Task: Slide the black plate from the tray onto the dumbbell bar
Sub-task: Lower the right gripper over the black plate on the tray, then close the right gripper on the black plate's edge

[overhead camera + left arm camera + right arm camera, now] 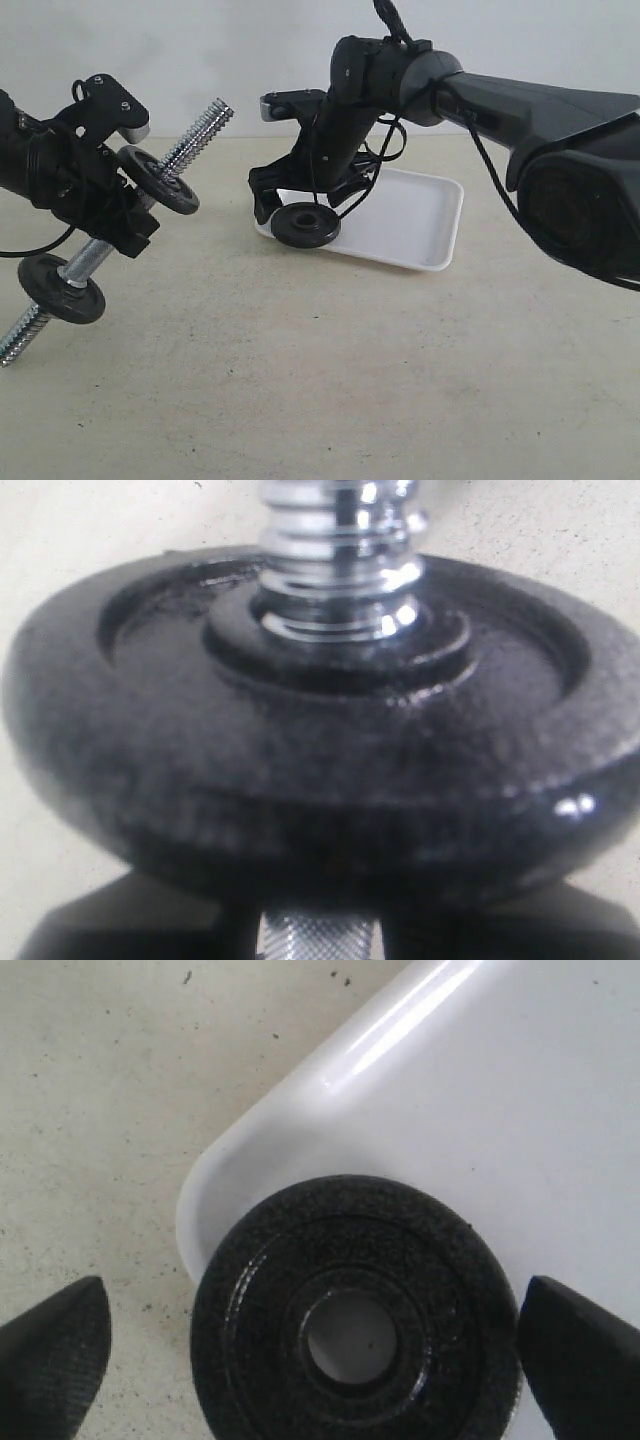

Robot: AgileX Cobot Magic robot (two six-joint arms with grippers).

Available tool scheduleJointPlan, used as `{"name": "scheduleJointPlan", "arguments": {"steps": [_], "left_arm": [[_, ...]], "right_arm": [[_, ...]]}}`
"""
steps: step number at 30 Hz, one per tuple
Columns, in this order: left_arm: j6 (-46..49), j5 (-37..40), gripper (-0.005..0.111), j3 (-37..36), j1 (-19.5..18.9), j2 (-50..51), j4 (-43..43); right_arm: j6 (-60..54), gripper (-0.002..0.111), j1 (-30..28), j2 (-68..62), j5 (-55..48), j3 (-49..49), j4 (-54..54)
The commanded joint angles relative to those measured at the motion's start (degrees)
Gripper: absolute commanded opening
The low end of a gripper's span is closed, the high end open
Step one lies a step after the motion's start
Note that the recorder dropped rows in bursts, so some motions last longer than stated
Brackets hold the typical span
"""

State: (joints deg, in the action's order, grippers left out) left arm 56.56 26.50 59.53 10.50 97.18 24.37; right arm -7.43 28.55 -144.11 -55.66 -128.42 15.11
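On the left, the left gripper [112, 222] was clamped on the knurled middle of the dumbbell bar [200, 128], holding it tilted off the table, with its free threaded end pointing up and to the right. The bar carried two glossy dark discs [160, 182], one on either side of the grip.

To the right lay the tray [425, 215], and the black plate [285, 230] rested flat on its near-left corner, its edge reaching over the rim. The right gripper [318, 1355] hung directly over the plate, jaws spread wide on either side of it and touching nothing.

The plate looked like solid metal: probably heavy for its size, rigid, and rather slick on its glossy face. The best hold was likely across the outer rim on opposite edges, leaving the centre hole clear for the thread.

Count: one bar, two mounted discs, one loose black plate, one tray, two grippers.
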Motion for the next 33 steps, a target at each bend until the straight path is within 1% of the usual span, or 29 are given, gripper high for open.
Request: {"name": "scheduleJointPlan", "arguments": {"steps": [1, 9, 17, 26, 33], "left_arm": [[-0.4, -5.1, 0.004, 1.8, -0.2, -3.2, 1.8], [-0.4, -5.1, 0.004, 1.8, -0.2, -3.2, 1.8], [-0.4, -5.1, 0.004, 1.8, -0.2, -3.2, 1.8], [-0.4, -5.1, 0.004, 1.8, -0.2, -3.2, 1.8], [-0.4, -5.1, 0.004, 1.8, -0.2, -3.2, 1.8]], "right_arm": [[0.8, 0.104, 0.7, -1.1, 1.1, -0.3, -1.9], [5.6, 0.104, 0.6, -1.7, -2.8, -0.3, -11.2], [5.6, 0.104, 0.6, -1.7, -2.2, -0.3, -11.3], [5.3, 0.104, 0.6, -1.7, 1.9, -0.3, -10.5], [4.1, 0.104, 0.6, -1.7, 1.9, -0.3, -10.5]]}}
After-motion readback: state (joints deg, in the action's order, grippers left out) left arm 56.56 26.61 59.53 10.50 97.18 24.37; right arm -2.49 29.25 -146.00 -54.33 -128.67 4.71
